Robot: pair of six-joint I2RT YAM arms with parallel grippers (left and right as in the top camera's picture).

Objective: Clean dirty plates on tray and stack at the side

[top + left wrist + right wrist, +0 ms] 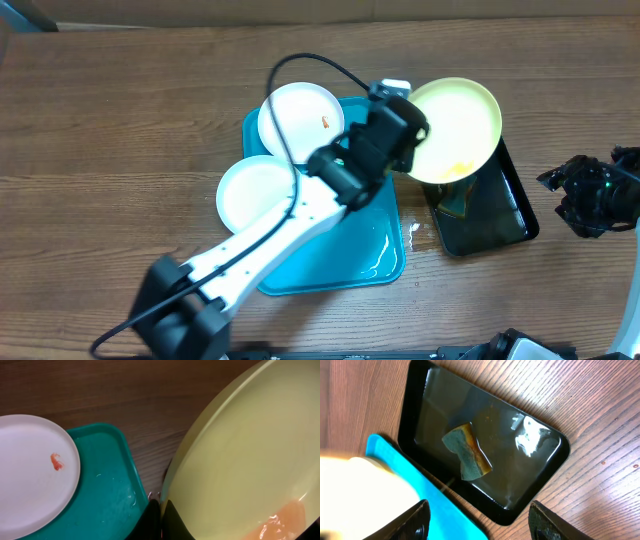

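1. Turq tray (370, 240): mid-table and biggest item. It's stiff plastic w/ a raised rim. There's a film of water (385, 250) at its near right corner, so prob slick. Both white plates sit at its left side.
2. Black tray (495, 215): just right of the turq tray. It holds shallow murky water and the sponge, so it looks like the wash basin. Don't bump it, or it'll slosh.
3. Yellow-green plate (460, 125): lifted and tilted over the black tray's far end. Orange liquid (280, 520) pools at its low edge. Prob light, rigid and wet-slippery. The rim is the only hold, so it could pivot in a pinch grip.
4. Smeared white plate (300, 118): lies flat over the tray's far left corner w/ an orange-red spot on it. Take it by the overhanging rim.
5. Second white plate (255, 190): lies flat, half off the tray's left edge. Can't see a smear from here.
6. Sponge (467, 452): lies in the black tray's water. It's soft and soaked, so squeeze it mid-body.
7. Left gripper (160, 517): clamped tight on the yellow-green plate's rim.
8. Right gripper (482, 522): fingers spread wide w/ nothing between them, just off the black tray's right edge.
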